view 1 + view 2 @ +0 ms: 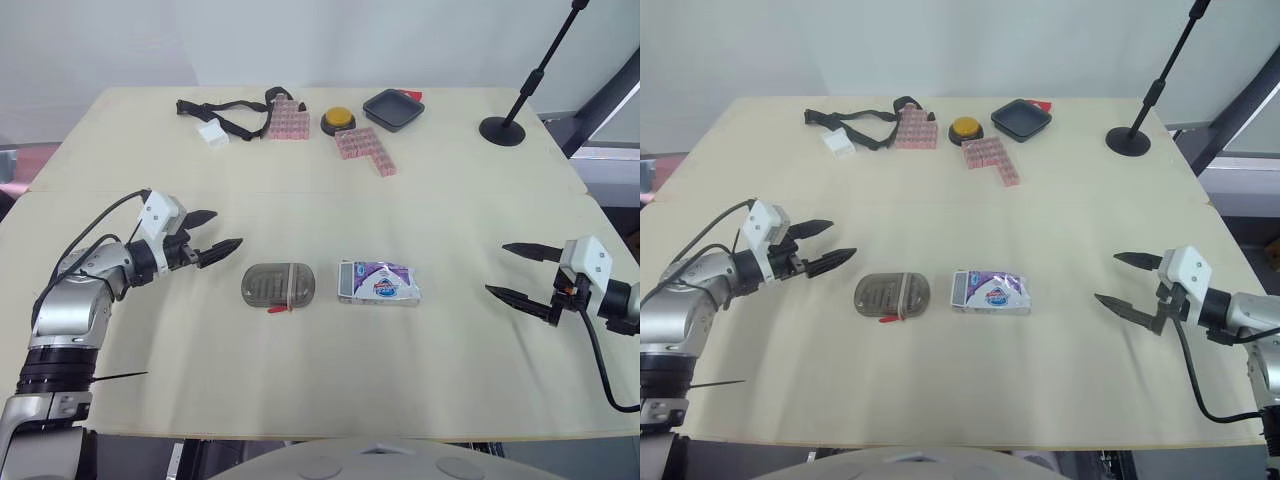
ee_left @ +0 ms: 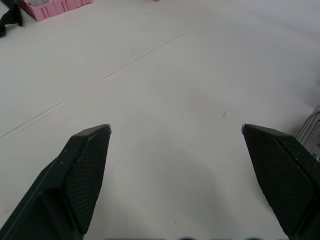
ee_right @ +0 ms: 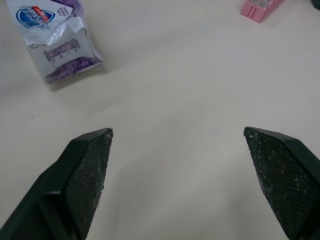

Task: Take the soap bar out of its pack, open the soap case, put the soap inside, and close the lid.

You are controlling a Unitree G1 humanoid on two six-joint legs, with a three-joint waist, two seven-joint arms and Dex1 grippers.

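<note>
table (image 1: pixel 450 400): big pale top, and everything I care about sits around the middle of it
left gripper (image 1: pixel 228 228): jaws spread wide with nothing in them. It hovers just left of the case, pointing at it but not touching
right gripper (image 1: pixel 497 268): also wide and empty, way out on the right and well apart from the pack
soap pack (image 1: pixel 379 283): white and purple wrapper lying flat mid-table, just right of the case with a small gap between them. It looks sealed to me, with the bar still inside
soap case (image 1: pixel 279 286): smoky grey oval, lid down, just left of the pack
red tab (image 1: pixel 279 309): small red bit at the case's near edge. I'd guess it's the latch, but I can't really tell
step in hand: I'd call this the very start. Nothing is picked up, so it's the approach for unwrapping the soap
next move: I reckon the right claw has to travel left to the pack and pinch one end, with the left claw on the other end to tear it. The wrapper looks slippery and crinkly, so I'd grab low and firm or it'll just skate across the table
</note>
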